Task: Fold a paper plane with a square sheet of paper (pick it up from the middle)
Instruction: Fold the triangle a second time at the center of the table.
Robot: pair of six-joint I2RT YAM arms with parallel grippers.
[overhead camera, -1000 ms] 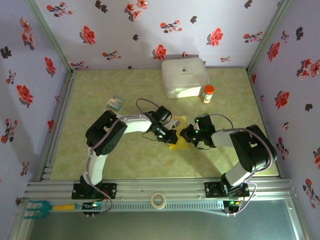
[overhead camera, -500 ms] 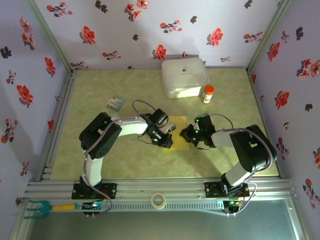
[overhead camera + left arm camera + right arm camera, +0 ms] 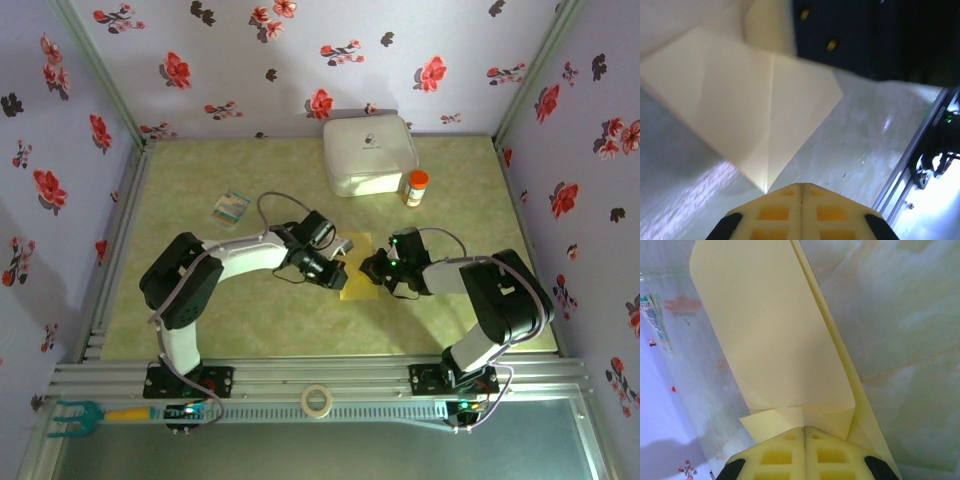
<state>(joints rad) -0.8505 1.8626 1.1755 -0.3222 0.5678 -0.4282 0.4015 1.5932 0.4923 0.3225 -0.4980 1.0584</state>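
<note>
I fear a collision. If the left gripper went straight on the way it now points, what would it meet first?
Probably the paper, whose corner lies just before the left gripper. Depth is unclear; if it passed above the paper, the right gripper behind would come next.

Mid-desk is tight: the left arm [image 3: 250,255] and right arm [image 3: 470,275] meet over the square sheet of paper [image 3: 358,288], with the left fingers [image 3: 775,215] and right fingers [image 3: 775,457] close together. The white box [image 3: 368,153] and the orange-capped bottle [image 3: 416,187] just beside it block the far right. The desk [image 3: 290,325] lies open along its near strip and, apart from a flat card [image 3: 231,207], at its far left.
</note>
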